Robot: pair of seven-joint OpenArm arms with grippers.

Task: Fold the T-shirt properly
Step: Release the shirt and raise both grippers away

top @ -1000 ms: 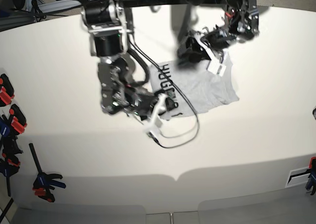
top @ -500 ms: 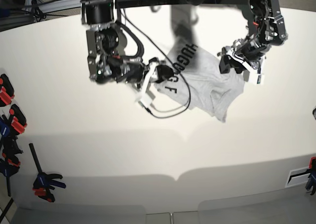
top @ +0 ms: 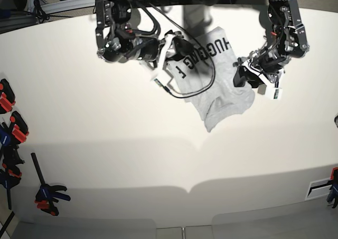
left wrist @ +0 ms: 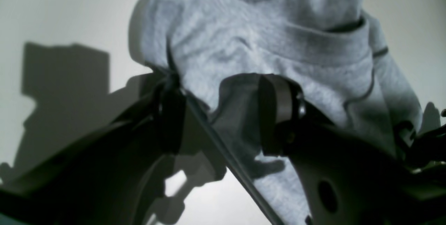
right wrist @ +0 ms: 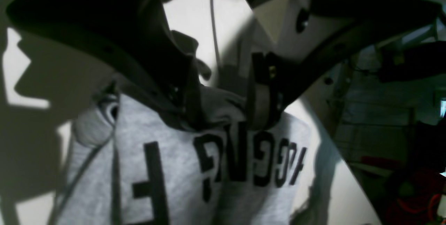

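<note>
Base view, T-shirt (top: 222, 86) folded between left hand (top: 244, 76), right hand (top: 177, 49)

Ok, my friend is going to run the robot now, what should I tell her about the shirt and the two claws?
Left gripper: open over the T-shirt, at the edge of the plain grey fabric.
Right gripper: shut on the T-shirt, gripping a gathered edge just above the black lettering.
The T-shirt lies folded between both grippers, print side up, a bit rumpled on the white table.
Done: the shirt folded into a small bundle.
Left: straighten and smooth it on the table, then let go and back away. The folds are still a bit rumpled.
</note>
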